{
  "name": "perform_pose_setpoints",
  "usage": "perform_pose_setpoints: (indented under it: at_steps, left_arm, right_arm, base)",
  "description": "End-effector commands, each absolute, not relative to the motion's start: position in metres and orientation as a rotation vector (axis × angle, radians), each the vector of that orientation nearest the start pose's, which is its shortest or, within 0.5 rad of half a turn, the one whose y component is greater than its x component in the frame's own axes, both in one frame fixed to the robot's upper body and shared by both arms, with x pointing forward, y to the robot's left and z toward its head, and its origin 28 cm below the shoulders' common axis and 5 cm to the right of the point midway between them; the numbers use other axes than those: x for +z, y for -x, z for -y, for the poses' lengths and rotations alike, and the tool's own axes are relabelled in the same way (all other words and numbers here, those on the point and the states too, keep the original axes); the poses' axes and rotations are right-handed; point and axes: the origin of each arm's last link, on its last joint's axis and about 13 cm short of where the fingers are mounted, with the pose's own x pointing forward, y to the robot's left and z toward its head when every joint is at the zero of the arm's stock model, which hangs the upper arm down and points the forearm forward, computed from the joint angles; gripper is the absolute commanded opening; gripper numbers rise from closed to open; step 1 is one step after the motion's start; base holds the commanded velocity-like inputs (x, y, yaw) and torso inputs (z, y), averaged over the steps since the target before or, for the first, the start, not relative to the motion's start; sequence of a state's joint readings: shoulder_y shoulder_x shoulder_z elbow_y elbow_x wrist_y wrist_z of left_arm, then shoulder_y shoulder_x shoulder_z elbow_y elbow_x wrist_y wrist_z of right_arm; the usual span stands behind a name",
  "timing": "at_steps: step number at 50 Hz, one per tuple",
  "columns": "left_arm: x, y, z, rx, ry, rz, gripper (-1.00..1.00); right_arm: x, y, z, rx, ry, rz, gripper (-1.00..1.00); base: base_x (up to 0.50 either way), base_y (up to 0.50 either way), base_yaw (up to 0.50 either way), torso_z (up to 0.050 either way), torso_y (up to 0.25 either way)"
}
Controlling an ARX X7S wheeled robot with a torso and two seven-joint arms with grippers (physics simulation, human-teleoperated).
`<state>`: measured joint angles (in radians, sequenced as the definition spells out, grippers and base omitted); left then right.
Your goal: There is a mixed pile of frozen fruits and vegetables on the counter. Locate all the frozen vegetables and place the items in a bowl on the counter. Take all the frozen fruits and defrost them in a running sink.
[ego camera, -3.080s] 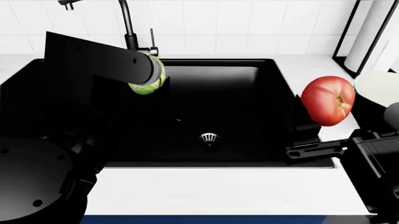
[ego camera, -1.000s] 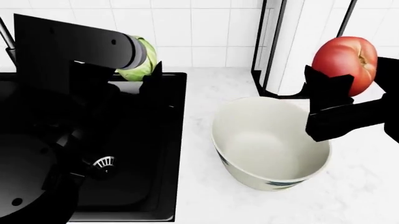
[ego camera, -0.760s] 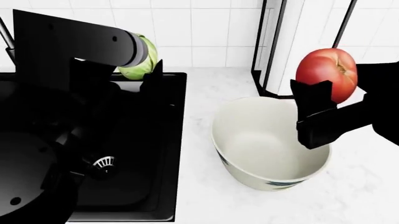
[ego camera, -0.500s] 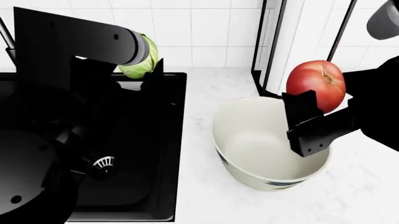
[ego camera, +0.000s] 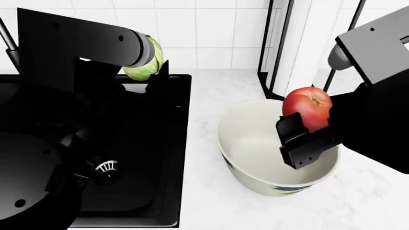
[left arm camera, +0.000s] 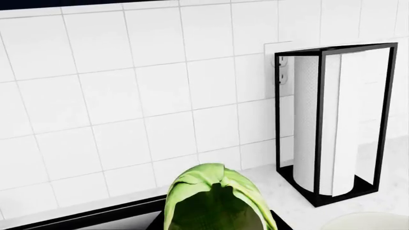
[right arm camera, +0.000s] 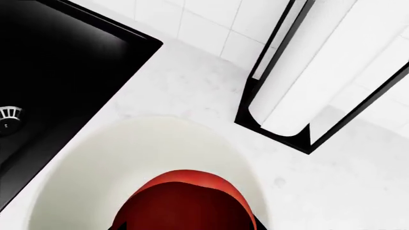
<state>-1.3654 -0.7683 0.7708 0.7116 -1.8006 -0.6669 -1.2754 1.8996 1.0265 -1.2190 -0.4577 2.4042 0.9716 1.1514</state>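
Red and round, an apple (ego camera: 308, 113) is held clamped in the right gripper (ego camera: 305, 130) directly above the cream bowl (ego camera: 252, 165) at lower right, while a cabbage (ego camera: 145, 64) is gripped by the left gripper (ego camera: 152, 72) at upper left over the black sink (ego camera: 167, 158); placing in the bowl is judged in hand, release being called for next.

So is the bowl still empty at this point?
Empty: the bowl shows bare interior; the apple is held above it in the right gripper.
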Motion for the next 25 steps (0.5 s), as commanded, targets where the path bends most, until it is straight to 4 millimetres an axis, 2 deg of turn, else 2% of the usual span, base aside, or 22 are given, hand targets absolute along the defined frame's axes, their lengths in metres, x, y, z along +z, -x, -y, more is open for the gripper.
perform_pose_setpoints:
  at_steps: [1, 25]
  left_arm:
    - [0.304, -0.185, -0.184, -0.212, -0.079, 0.081, -1.00]
    - [0.305, -0.185, -0.184, -0.213, -0.075, 0.084, -1.00]
  right_arm:
    - [0.327, -0.182, 0.131, 0.264, 0.371, -0.496, -1.00]
    - [0.320, -0.193, 0.129, 0.270, 0.366, -0.515, -1.00]
  base:
    - [0.00, 0.00, 0.00, 0.000, 0.000]
    - [0.00, 0.00, 0.00, 0.000, 0.000]
